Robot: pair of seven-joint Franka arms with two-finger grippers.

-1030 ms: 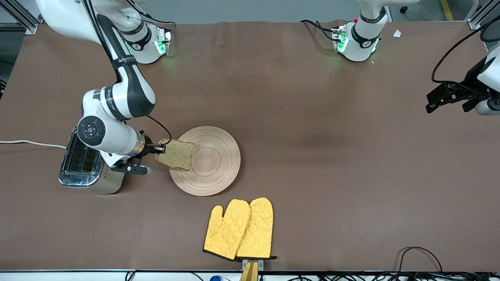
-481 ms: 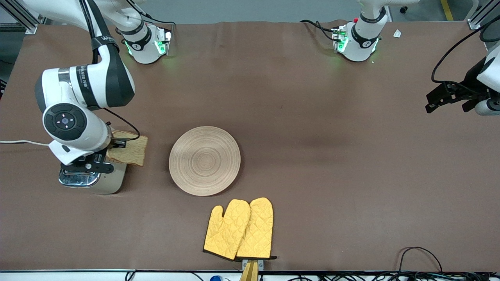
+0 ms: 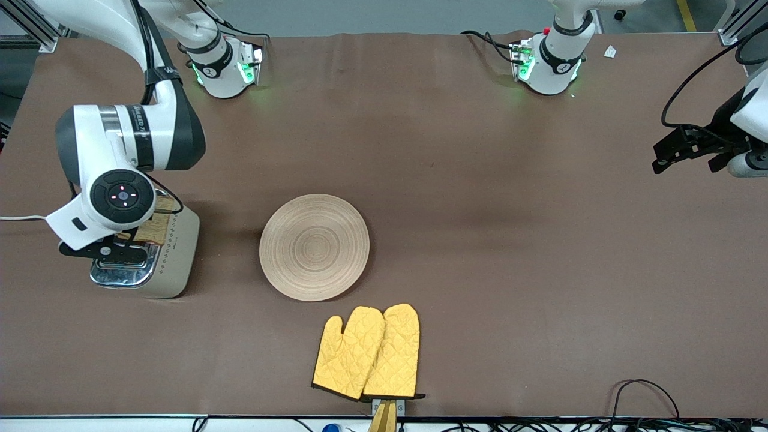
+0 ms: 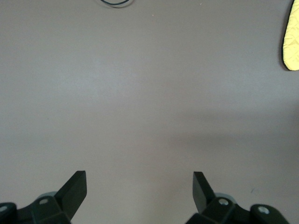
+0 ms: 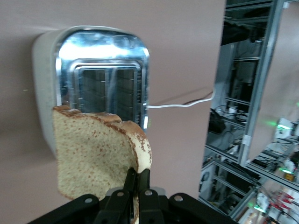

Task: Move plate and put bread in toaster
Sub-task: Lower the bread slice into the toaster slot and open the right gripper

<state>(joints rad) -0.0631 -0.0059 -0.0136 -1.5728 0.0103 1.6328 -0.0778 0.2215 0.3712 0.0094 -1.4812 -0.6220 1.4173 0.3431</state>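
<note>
The toaster (image 3: 168, 264) stands toward the right arm's end of the table, its chrome top (image 5: 100, 74) with two slots facing up. My right gripper (image 5: 137, 178) is shut on the crust edge of the bread (image 5: 96, 156) and holds the slice over the toaster; in the front view only a part of the bread (image 3: 157, 223) shows beside the wrist. The round beige plate (image 3: 314, 246) lies bare near the table's middle. My left gripper (image 4: 139, 182) is open and empty, up over bare table at the left arm's end (image 3: 687, 150), where the arm waits.
A pair of yellow oven mitts (image 3: 367, 351) lies nearer to the front camera than the plate; one edge shows in the left wrist view (image 4: 293, 37). The toaster's white cord (image 3: 24, 218) runs off the table's end.
My right gripper has carried the bread from over the plate's edge across to over the toaster. The plate and the left arm have not moved.
</note>
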